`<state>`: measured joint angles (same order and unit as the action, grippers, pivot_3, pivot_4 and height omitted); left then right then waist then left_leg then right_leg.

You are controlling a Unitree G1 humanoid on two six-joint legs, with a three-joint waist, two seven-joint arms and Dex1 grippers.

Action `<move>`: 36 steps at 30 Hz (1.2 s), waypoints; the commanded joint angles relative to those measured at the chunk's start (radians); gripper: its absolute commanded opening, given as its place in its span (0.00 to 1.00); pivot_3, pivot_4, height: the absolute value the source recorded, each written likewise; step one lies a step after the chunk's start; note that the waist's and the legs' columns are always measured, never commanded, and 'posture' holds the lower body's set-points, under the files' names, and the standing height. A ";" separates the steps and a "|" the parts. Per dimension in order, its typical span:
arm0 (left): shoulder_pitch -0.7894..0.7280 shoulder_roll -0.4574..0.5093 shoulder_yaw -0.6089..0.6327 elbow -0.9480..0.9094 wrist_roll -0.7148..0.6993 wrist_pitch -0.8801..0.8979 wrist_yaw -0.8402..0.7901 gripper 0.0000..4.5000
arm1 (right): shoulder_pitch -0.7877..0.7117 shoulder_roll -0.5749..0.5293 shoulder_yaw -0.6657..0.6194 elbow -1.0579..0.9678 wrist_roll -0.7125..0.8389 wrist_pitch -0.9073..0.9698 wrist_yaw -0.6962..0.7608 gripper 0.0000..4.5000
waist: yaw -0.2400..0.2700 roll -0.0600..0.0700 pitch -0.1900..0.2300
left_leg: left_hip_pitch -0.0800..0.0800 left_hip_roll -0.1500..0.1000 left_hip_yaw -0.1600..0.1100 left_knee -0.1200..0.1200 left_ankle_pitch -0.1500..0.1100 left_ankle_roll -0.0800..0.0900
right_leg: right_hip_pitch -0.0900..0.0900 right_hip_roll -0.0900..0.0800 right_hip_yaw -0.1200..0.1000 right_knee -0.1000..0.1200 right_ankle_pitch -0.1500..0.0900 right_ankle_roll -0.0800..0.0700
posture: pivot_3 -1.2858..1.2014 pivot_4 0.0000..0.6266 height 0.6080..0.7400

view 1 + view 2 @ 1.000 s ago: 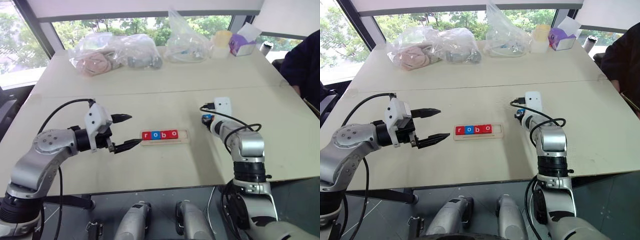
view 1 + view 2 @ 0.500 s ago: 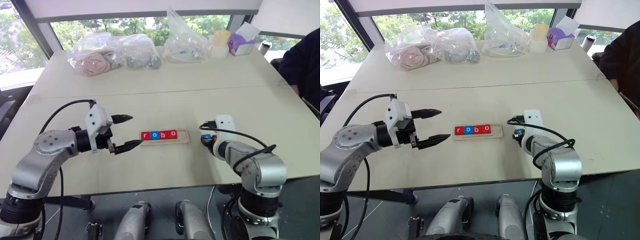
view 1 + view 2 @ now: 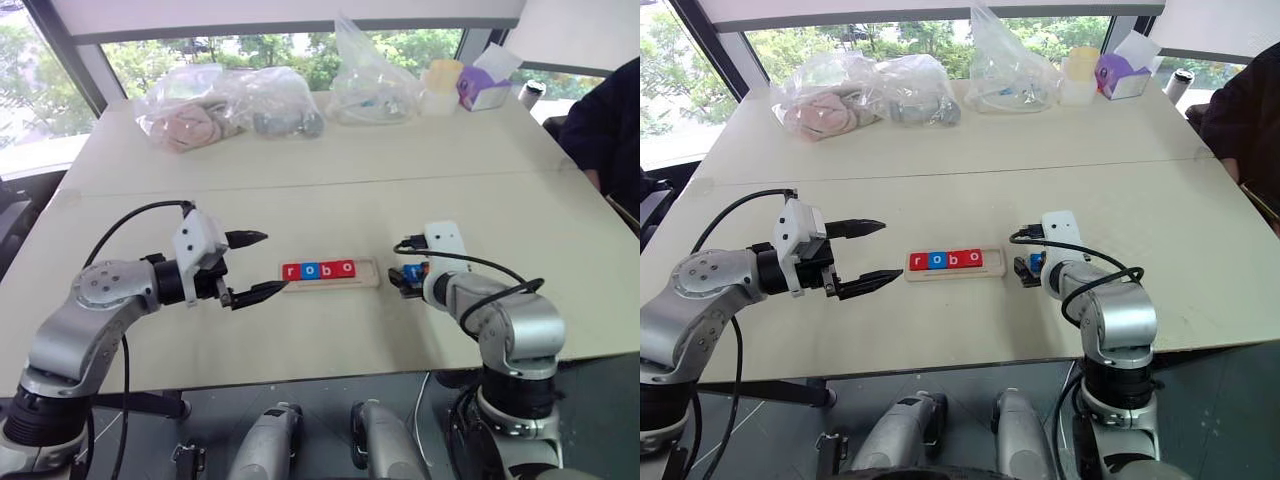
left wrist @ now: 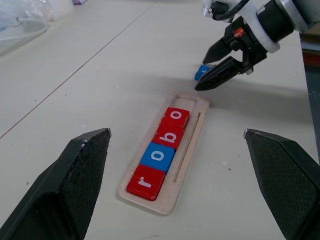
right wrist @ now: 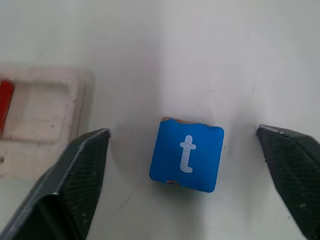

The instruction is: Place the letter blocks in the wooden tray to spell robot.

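The wooden tray (image 3: 368, 272) lies mid-table holding letter blocks: red r (image 4: 145, 182), blue o (image 4: 157, 156), red b (image 4: 168, 135), red o (image 4: 176, 116). Its right end slot is bare. Just right of the tray a blue t block (image 5: 186, 155) lies flat on the table. My right gripper (image 5: 181, 131) stands open around the t block, one finger on each side and neither touching it. Left of the tray, my left gripper (image 3: 272, 262) hangs open and empty, pointing toward the tray.
Clear plastic bags (image 3: 230, 105) with soft items sit at the table's far side, beside a pale container (image 3: 443, 80) and a purple box (image 3: 485, 85). A person's dark sleeve (image 3: 610, 120) shows at the right edge. The table's front edge (image 3: 330, 375) runs well below the tray.
My right gripper came back and left toward the tray's right end with the blue t block, then opened and let it go. The left arm stayed still.
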<state>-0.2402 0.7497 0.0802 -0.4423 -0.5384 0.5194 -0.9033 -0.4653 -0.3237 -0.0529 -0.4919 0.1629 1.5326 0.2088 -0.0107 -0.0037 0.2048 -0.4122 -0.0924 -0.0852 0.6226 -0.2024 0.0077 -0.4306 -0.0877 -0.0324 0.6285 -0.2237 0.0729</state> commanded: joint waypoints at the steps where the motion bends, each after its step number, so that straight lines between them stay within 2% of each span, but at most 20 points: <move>1: -0.011 0.003 0.008 -0.009 0.001 -0.014 0.000 1.00 | -0.050 -0.264 0.082 0.017 0.098 -0.183 0.278 0.99 | 0.001 0.000 0.001 | 0.000 0.000 0.000 0.000 0.000 0.000 | 0.000 0.000 0.000 0.000 0.000 0.000 | 0.52 0.24 0.92; 3: -0.015 0.002 0.008 -0.005 0.002 -0.015 -0.001 1.00 | -0.038 -0.443 0.141 0.092 0.108 -0.369 0.461 0.99 | 0.002 0.000 0.001 | -0.001 0.000 0.001 0.000 0.000 0.000 | 0.001 0.000 -0.001 -0.003 0.000 0.001 | 0.52 0.24 0.92; 4: -0.017 0.001 0.007 -0.003 0.003 -0.016 -0.002 1.00 | -0.027 -0.490 0.155 0.137 0.102 -0.458 0.515 0.99 | 0.001 -0.001 0.001 | 0.000 0.000 0.001 0.000 0.000 0.001 | 0.003 0.000 -0.002 -0.005 0.000 0.001 | 0.52 0.24 0.92; 5: -0.018 0.001 0.007 -0.002 0.004 -0.016 -0.002 1.00 | -0.020 -0.518 0.165 0.171 0.099 -0.523 0.550 0.99 | 0.000 -0.002 0.000 | 0.000 0.001 0.001 0.000 -0.001 0.001 | 0.004 0.000 -0.003 -0.008 0.000 0.001 | 0.52 0.24 0.92; 8: -0.023 -0.001 0.004 0.003 0.006 -0.020 -0.002 1.00 | 0.031 -0.559 0.138 0.390 0.103 -0.960 0.792 0.99 | -0.003 -0.003 0.000 | 0.000 0.003 0.003 -0.001 -0.002 0.003 | 0.004 0.000 -0.004 -0.012 0.002 0.003 | 0.52 0.24 0.92; 10: -0.027 -0.001 0.002 0.010 0.009 -0.024 -0.004 1.00 | 0.019 -0.566 0.153 0.558 0.080 -1.150 0.905 0.99 | -0.002 -0.003 0.000 | 0.000 0.003 0.004 -0.001 -0.002 0.003 | 0.004 0.000 -0.004 -0.012 0.005 0.007 | 0.52 0.24 0.92; 13: -0.027 -0.001 0.003 0.013 0.013 -0.025 -0.002 1.00 | -0.047 -0.540 0.173 0.733 0.079 -1.253 1.024 0.99 | -0.001 -0.003 0.001 | -0.001 0.003 0.005 0.000 -0.002 0.003 | 0.004 0.000 -0.003 -0.013 0.008 0.004 | 0.52 0.24 0.92; 18: -0.022 0.004 0.013 0.001 0.009 -0.022 0.004 1.00 | -0.133 -0.497 0.214 0.917 0.019 -1.380 1.092 0.99 | 0.000 -0.003 0.001 | -0.001 0.004 0.005 0.001 -0.002 0.003 | 0.004 0.000 -0.003 -0.012 0.008 0.002 | 0.52 0.24 0.92; 27: 0.004 0.018 0.031 -0.020 0.002 -0.018 0.017 1.00 | -0.176 -0.457 0.224 1.035 -0.023 -1.460 1.151 0.99 | 0.004 -0.003 0.001 | -0.001 0.003 0.005 0.001 -0.003 0.003 | 0.004 0.000 -0.002 -0.013 0.009 0.002 | 0.52 0.24 0.92; 30: 0.010 0.022 0.033 -0.024 0.001 -0.018 0.019 1.00 | -0.182 -0.445 0.223 1.042 -0.030 -1.477 1.152 0.80 | 0.004 -0.003 0.000 | -0.001 0.003 0.004 0.001 -0.003 0.003 | 0.004 0.000 -0.002 -0.013 0.009 0.002 | 0.52 0.24 0.92; 34: 0.016 0.026 0.039 -0.026 -0.002 -0.016 0.017 1.00 | -0.208 -0.433 0.216 1.049 -0.036 -1.489 1.146 0.33 | 0.001 -0.003 0.000 | -0.001 0.003 0.005 0.001 -0.003 0.003 | 0.004 0.000 -0.002 -0.012 0.009 0.002 | 0.52 0.24 0.92; 35: 0.017 0.027 0.040 -0.027 -0.002 -0.015 0.017 1.00 | -0.216 -0.432 0.214 1.043 -0.036 -1.489 1.146 0.25 | 0.001 -0.003 0.000 | -0.001 0.003 0.005 0.001 -0.003 0.003 | 0.004 0.000 -0.002 -0.012 0.009 0.002 | 0.52 0.24 0.92; 36: 0.017 0.027 0.041 -0.028 -0.003 -0.014 0.017 1.00 | -0.225 -0.431 0.214 1.035 -0.037 -1.489 1.148 0.25 | 0.001 -0.003 0.001 | -0.001 0.003 0.005 0.001 -0.003 0.003 | 0.004 0.000 -0.002 -0.012 0.009 0.002 | 0.52 0.24 0.92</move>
<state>-0.2256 0.7655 0.0947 -0.4373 -0.5332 0.5146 -0.8858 -0.6569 -0.7549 0.1812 0.5641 0.1234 0.0549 1.3517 -0.0094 -0.0068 0.2053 -0.4129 -0.0893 -0.0806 0.6233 -0.2049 0.0105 -0.4269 -0.0877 -0.0344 0.6162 -0.2142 0.0751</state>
